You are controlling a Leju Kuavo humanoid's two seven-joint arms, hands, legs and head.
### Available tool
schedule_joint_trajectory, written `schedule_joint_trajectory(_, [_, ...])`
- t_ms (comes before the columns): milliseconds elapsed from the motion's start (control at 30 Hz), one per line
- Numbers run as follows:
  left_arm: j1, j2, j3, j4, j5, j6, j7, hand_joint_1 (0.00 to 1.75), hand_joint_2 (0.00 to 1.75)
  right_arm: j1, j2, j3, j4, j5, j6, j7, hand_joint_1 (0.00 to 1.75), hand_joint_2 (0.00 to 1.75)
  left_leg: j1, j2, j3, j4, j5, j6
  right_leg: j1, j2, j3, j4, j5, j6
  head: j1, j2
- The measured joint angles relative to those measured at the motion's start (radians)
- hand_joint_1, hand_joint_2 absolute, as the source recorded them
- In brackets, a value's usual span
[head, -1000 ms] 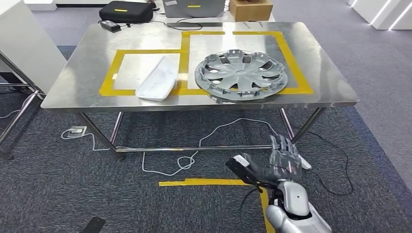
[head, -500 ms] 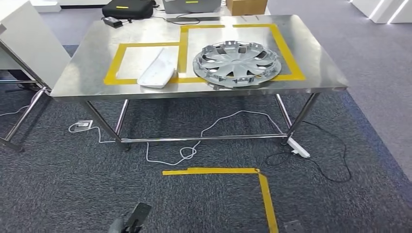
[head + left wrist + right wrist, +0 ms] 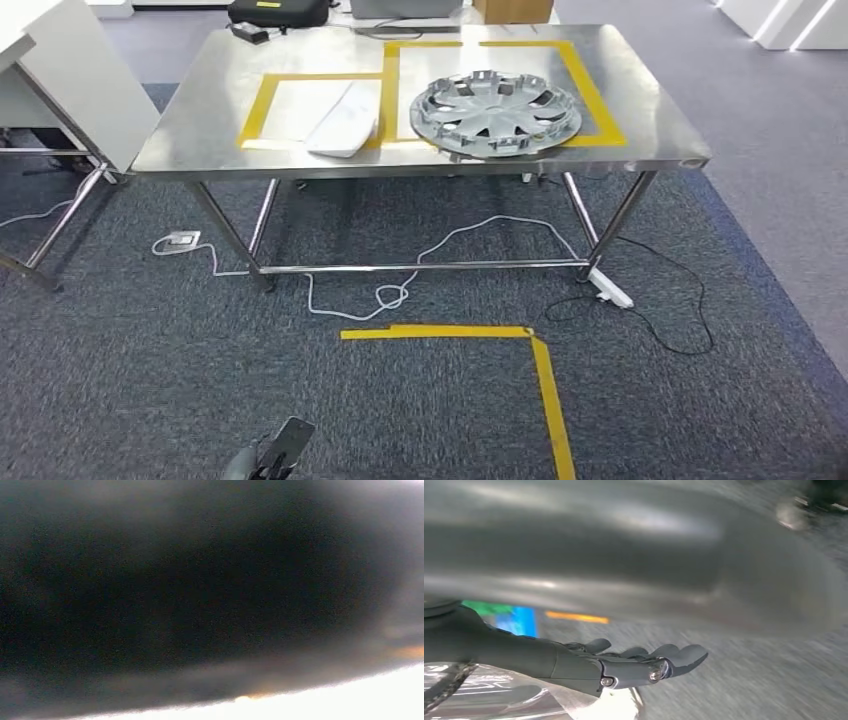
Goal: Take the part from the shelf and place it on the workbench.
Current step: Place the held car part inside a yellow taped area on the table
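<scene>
A silver wheel cover [image 3: 495,110] lies on the steel workbench [image 3: 190,140], inside a yellow taped square at the right. A white curved part [image 3: 343,127] lies to its left, in the left taped square, up against the tape line between the two squares. A dark tip of my left hand [image 3: 280,455] shows at the bottom edge of the head view, low above the carpet and far from the bench; its fingers are hidden. In the right wrist view my right hand [image 3: 624,667] has its fingers stretched out and holds nothing. The left wrist view is dark and blurred.
A white unit on metal legs [image 3: 60,80] stands at the left. White and black cables [image 3: 400,290] and a power strip [image 3: 610,293] lie on the carpet under the bench. Yellow tape [image 3: 480,335] marks a corner on the floor. A black bag [image 3: 278,12] sits behind the bench.
The whole picture has shifted, so the camera has moved; the bench now sits farther off and higher in view. My right hand, raised a second ago, has dropped out of the head view.
</scene>
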State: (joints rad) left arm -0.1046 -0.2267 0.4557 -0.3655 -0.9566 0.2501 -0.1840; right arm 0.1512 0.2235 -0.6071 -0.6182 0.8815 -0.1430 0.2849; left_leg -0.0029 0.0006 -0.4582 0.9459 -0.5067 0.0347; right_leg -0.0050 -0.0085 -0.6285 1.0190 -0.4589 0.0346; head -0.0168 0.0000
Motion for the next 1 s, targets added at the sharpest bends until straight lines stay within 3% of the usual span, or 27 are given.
schedule_joint_trajectory(67, [0.024, 0.024, -0.029, 0.002, -0.015, -0.024, -0.026, 0.00, 0.00, 0.019, 0.023, -0.049, -0.032, 0.035, 0.041, -0.032, 0.00, 0.00, 0.000, 0.004, -0.029, 0.001, 0.023, 0.008, -0.003, 0.004, -0.034, 0.116, -0.110, 0.006, 0.005, 0.000])
schedule_joint_trajectory(100, [0.038, 0.042, -0.043, 0.005, -0.020, -0.036, -0.049, 0.00, 0.00, 0.027, 0.032, -0.068, -0.051, 0.055, 0.055, -0.053, 0.00, 0.00, -0.001, 0.007, -0.045, 0.002, 0.035, 0.008, -0.004, 0.004, -0.046, 0.184, -0.148, 0.008, 0.006, 0.000])
schedule_joint_trajectory(133, [0.050, 0.062, -0.055, 0.011, -0.022, -0.045, -0.074, 0.00, 0.00, 0.033, 0.039, -0.086, -0.066, 0.076, 0.065, -0.076, 0.00, 0.00, -0.001, 0.009, -0.061, 0.003, 0.047, 0.007, -0.004, 0.005, -0.050, 0.236, -0.161, 0.010, 0.006, 0.000])
schedule_joint_trajectory(167, [0.059, 0.084, -0.065, 0.019, -0.021, -0.049, -0.099, 0.00, 0.00, 0.034, 0.044, -0.102, -0.075, 0.098, 0.069, -0.098, 0.00, 0.00, -0.001, 0.012, -0.078, 0.006, 0.058, 0.005, -0.005, 0.005, -0.038, 0.259, -0.147, 0.011, 0.005, 0.000])
schedule_joint_trajectory(200, [0.066, 0.104, -0.072, 0.030, -0.020, -0.050, -0.119, 0.00, 0.00, 0.034, 0.047, -0.118, -0.080, 0.121, 0.069, -0.119, 0.00, 0.00, -0.001, 0.013, -0.094, 0.010, 0.069, 0.002, -0.006, 0.004, -0.011, 0.246, -0.118, 0.011, 0.005, 0.000])
schedule_joint_trajectory(267, [0.073, 0.137, -0.085, 0.051, -0.017, -0.047, -0.143, 0.00, 0.00, 0.026, 0.048, -0.148, -0.083, 0.169, 0.053, -0.164, 0.00, 0.00, -0.002, 0.013, -0.125, 0.018, 0.087, -0.006, -0.008, 0.006, 0.094, 0.126, -0.074, 0.008, 0.006, 0.000])
schedule_joint_trajectory(333, [0.076, 0.157, -0.096, 0.070, -0.017, -0.042, -0.153, 0.00, 0.00, 0.010, 0.048, -0.171, -0.078, 0.218, 0.022, -0.211, 0.00, 0.00, -0.005, 0.012, -0.145, 0.027, 0.107, -0.016, -0.006, 0.010, 0.199, -0.026, -0.089, 0.001, 0.005, 0.000])
schedule_joint_trajectory(367, [0.077, 0.164, -0.100, 0.078, -0.019, -0.040, -0.155, 0.00, 0.00, 0.001, 0.048, -0.181, -0.071, 0.238, 0.006, -0.231, 0.00, 0.00, -0.005, 0.012, -0.151, 0.029, 0.118, -0.021, -0.003, 0.011, 0.222, -0.069, -0.101, -0.003, 0.005, 0.000])
schedule_joint_trajectory(400, [0.079, 0.169, -0.104, 0.086, -0.021, -0.038, -0.155, 0.00, 0.00, -0.008, 0.047, -0.189, -0.060, 0.258, -0.007, -0.247, 0.00, 0.00, -0.004, 0.012, -0.155, 0.030, 0.129, -0.026, -0.002, 0.012, 0.225, -0.088, -0.104, -0.008, 0.005, 0.000])
schedule_joint_trajectory(467, [0.084, 0.179, -0.112, 0.100, -0.027, -0.035, -0.155, 0.00, 0.00, -0.023, 0.046, -0.204, -0.034, 0.286, -0.027, -0.264, 0.00, 0.00, 0.000, 0.009, -0.164, 0.036, 0.123, -0.035, -0.002, 0.007, 0.204, -0.086, -0.091, -0.022, 0.006, 0.000])
schedule_joint_trajectory(500, [0.086, 0.183, -0.117, 0.106, -0.030, -0.034, -0.154, 0.00, 0.00, -0.028, 0.044, -0.210, -0.023, 0.295, -0.033, -0.267, 0.00, 0.00, 0.002, 0.007, -0.172, 0.060, 0.092, -0.041, -0.003, 0.004, 0.196, -0.086, -0.082, -0.032, 0.004, 0.000])
schedule_joint_trajectory(533, [0.088, 0.185, -0.120, 0.110, -0.032, -0.033, -0.152, 0.00, 0.00, -0.032, 0.043, -0.215, -0.012, 0.300, -0.036, -0.269, 0.00, 0.00, 0.003, 0.005, -0.183, 0.104, 0.043, -0.046, -0.003, 0.000, 0.187, -0.086, -0.073, -0.039, 0.002, 0.000])
schedule_joint_trajectory(600, [0.091, 0.187, -0.124, 0.119, -0.035, -0.032, -0.151, 0.00, 0.00, -0.040, 0.039, -0.224, 0.008, 0.306, -0.040, -0.270, 0.00, 0.00, 0.006, 0.005, -0.207, 0.231, -0.059, -0.054, 0.000, -0.004, 0.165, -0.081, -0.055, -0.046, -0.003, 0.000])
schedule_joint_trajectory(633, [0.092, 0.189, -0.126, 0.122, -0.036, -0.032, -0.151, 0.00, 0.00, -0.044, 0.037, -0.229, 0.017, 0.307, -0.041, -0.271, 0.00, 0.00, 0.007, 0.005, -0.210, 0.283, -0.082, -0.055, 0.002, -0.006, 0.152, -0.077, -0.046, -0.047, -0.003, 0.000])
schedule_joint_trajectory(667, [0.092, 0.190, -0.129, 0.126, -0.037, -0.031, -0.151, 0.00, 0.00, -0.048, 0.035, -0.234, 0.026, 0.308, -0.041, -0.272, 0.00, 0.00, 0.007, 0.005, -0.202, 0.307, -0.080, -0.054, 0.004, -0.006, 0.138, -0.070, -0.038, -0.047, -0.003, 0.000])
schedule_joint_trajectory(700, [0.093, 0.192, -0.132, 0.128, -0.037, -0.031, -0.151, 0.00, 0.00, -0.051, 0.033, -0.239, 0.032, 0.308, -0.041, -0.274, 0.00, 0.00, 0.006, 0.005, -0.179, 0.296, -0.059, -0.051, 0.006, -0.007, 0.124, -0.063, -0.031, -0.047, -0.003, 0.000])
schedule_joint_trajectory(767, [0.095, 0.197, -0.137, 0.131, -0.038, -0.029, -0.151, 0.00, 0.00, -0.053, 0.032, -0.246, 0.040, 0.308, -0.041, -0.277, 0.00, 0.00, 0.003, 0.003, -0.096, 0.186, -0.009, -0.034, 0.009, -0.006, 0.098, -0.049, -0.022, -0.045, -0.003, 0.000])
schedule_joint_trajectory(833, [0.096, 0.202, -0.140, 0.133, -0.038, -0.028, -0.151, 0.00, 0.00, -0.057, 0.031, -0.250, 0.047, 0.308, -0.041, -0.279, 0.00, 0.00, -0.002, 0.001, -0.027, 0.069, 0.004, -0.018, 0.011, -0.008, 0.082, -0.041, -0.012, -0.038, -0.002, 0.000])
schedule_joint_trajectory(933, [0.098, 0.204, -0.142, 0.137, -0.039, -0.027, -0.151, 0.00, 0.00, -0.061, 0.030, -0.256, 0.055, 0.308, -0.040, -0.281, 0.00, 0.00, -0.007, 0.001, -0.015, 0.023, 0.009, -0.007, 0.007, -0.008, 0.067, -0.041, 0.007, -0.019, -0.003, 0.000])
schedule_joint_trajectory(1000, [0.096, 0.204, -0.143, 0.139, -0.039, -0.027, -0.151, 0.00, 0.00, -0.061, 0.029, -0.260, 0.059, 0.308, -0.040, -0.281, 0.00, 0.00, -0.003, 0.003, -0.023, 0.005, 0.024, 0.002, 0.006, -0.003, 0.049, -0.020, -0.022, -0.008, -0.001, 0.000])
